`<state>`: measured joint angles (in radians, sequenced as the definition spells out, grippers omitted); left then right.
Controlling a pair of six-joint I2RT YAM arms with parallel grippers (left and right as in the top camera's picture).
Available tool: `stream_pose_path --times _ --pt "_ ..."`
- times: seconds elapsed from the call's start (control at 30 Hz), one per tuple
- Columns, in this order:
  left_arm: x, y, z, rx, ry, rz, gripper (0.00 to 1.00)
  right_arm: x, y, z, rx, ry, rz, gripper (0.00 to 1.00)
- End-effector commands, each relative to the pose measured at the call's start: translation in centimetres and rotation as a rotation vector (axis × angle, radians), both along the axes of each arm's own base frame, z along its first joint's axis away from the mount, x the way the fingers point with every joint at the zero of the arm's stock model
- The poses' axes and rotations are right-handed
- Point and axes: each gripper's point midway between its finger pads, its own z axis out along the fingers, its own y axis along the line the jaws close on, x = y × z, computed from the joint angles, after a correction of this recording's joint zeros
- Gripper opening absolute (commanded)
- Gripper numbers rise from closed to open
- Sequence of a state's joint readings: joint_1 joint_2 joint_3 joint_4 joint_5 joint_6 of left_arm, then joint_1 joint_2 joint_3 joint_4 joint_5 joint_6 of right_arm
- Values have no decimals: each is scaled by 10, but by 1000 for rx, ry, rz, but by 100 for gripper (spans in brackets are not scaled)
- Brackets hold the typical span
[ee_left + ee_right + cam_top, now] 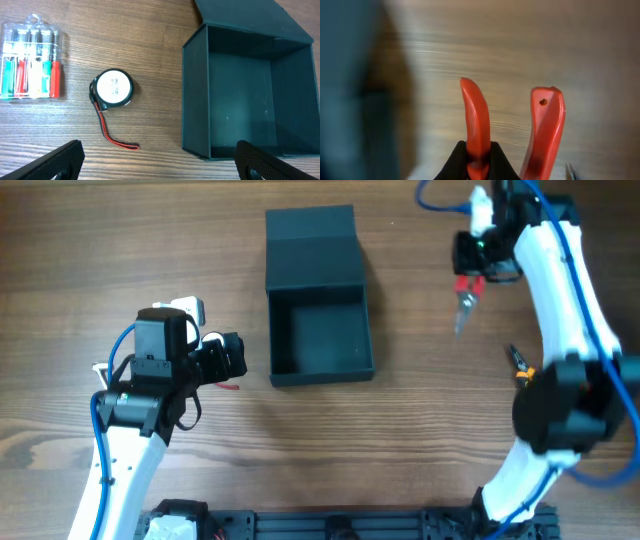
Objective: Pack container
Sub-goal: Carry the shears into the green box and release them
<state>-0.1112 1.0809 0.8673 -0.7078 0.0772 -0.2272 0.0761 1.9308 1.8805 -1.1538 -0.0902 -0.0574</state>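
Step in hand: moving the shears (pixel 466 300) to the container (pixel 322 374), which stands open, lid back. The right gripper (pixel 470 280), right of the container, pinches one red handle. The left gripper (pixel 232 358), left of it, has its fingers spread. Next move, as judged: carry over the opening, lower, release.

overhead: you look straight down on the table (pixel 60 240) from far off, the widest view | left wrist: you face steeply down, nearer, sharing the container (pixel 195 100) with overhead | right wrist: you sit very close behind the shears (pixel 475 120), also seen overhead, background blurred
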Motion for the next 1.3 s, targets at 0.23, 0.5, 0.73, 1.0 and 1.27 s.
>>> stream_pose_path --times 0.23,0.5,0.73,1.0,1.27 --pt "4 -5 10 -25 -21 -2 100 -105 213 44 -155 -212 1115 4" --pt "0 -4 8 -23 -3 -2 100 -115 238 -24 -169 -106 1331 4" --pt "0 -4 8 -23 -3 -2 100 -105 259 -70 -119 -75 1378 4" --pt "0 -4 8 -23 -3 -2 100 -100 268 -113 -87 -19 1386 4" --pt "0 -4 8 -23 -3 -2 100 -94 272 -119 -87 -33 1382 28"
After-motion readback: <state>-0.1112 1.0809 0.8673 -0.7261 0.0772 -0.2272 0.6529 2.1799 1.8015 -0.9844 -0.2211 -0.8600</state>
